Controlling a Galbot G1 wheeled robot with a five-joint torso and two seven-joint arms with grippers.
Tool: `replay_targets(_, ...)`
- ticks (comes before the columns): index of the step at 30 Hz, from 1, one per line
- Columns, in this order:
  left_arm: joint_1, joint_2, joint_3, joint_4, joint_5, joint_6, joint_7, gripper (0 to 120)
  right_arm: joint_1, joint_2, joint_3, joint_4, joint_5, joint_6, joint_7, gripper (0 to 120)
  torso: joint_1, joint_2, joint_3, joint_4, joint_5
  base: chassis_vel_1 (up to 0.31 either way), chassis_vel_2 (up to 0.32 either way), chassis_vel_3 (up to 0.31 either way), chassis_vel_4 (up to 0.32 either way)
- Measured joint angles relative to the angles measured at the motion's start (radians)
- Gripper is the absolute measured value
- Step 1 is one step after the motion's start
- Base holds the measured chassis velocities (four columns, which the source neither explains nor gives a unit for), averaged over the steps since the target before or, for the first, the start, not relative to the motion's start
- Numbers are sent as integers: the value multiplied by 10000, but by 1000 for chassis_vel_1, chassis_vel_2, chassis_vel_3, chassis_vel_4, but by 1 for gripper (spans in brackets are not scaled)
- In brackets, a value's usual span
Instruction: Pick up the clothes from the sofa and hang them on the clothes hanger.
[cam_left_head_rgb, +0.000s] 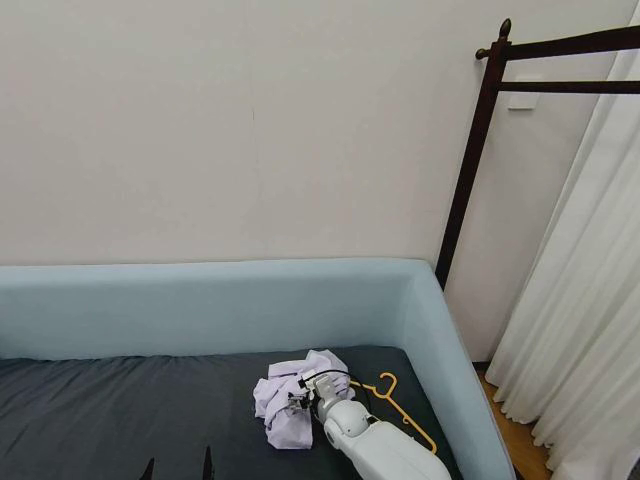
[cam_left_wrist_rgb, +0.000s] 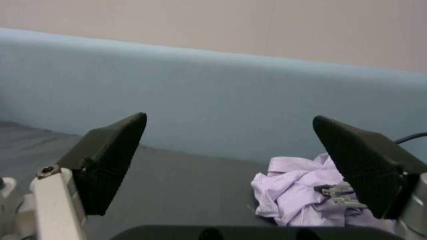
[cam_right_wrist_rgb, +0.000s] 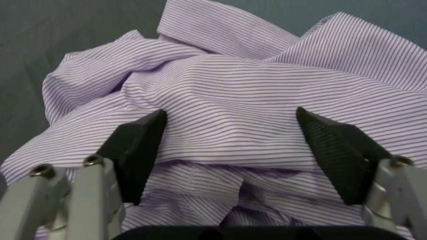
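Sofa (cam_left_head_rgb: 430, 330) first: its dark seat (cam_left_head_rgb: 110, 410) is soft, so if I press too deep I reckon I pinch cushion along with cloth and the lift drags. The rack (cam_left_head_rgb: 467, 170) stands past the sofa's right end, well apart from the load, so a weak grip has a long carry in which to fail. The shirt (cam_right_wrist_rgb: 220, 75) lies crumpled on the seat near that right end, fold on fold. Closing on one top ridge could raise a single layer while the rest trails or slides free. The hanger (cam_left_head_rgb: 386, 380) sits just beside it, touching or not I cannot tell, and a sleeve caught on it would drag it along. My right hand (cam_right_wrist_rgb: 230, 117) is still wide but closing, pads down at the stripes either side of a raised fold, nothing gripped. My left hand (cam_left_wrist_rgb: 227, 122) hangs released, low over bare seat, to the left of the shirt

Room now: backrest (cam_left_head_rgb: 200, 300) close behind, the sofa's right end rising beside the hanger, rack post beyond it, curtain (cam_left_head_rgb: 590, 300) further right. Open seat runs off to the left, and straight up looks free
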Motion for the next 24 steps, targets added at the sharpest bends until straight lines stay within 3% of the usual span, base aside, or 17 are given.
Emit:
replay_targets(20, 17, -94, 56, 85, -79, -142, -46, 98, 33, -264, -312, 153, 78, -53, 3, 0, 1, 0, 0, 1, 3, 0, 0, 0, 0)
replay_targets(24, -12, -140, 92, 139, -80, -155, -49, 98, -15, -374, -313, 266, 82, -20, 26, 0, 0, 0, 0, 0, 3, 0, 0, 0, 0)
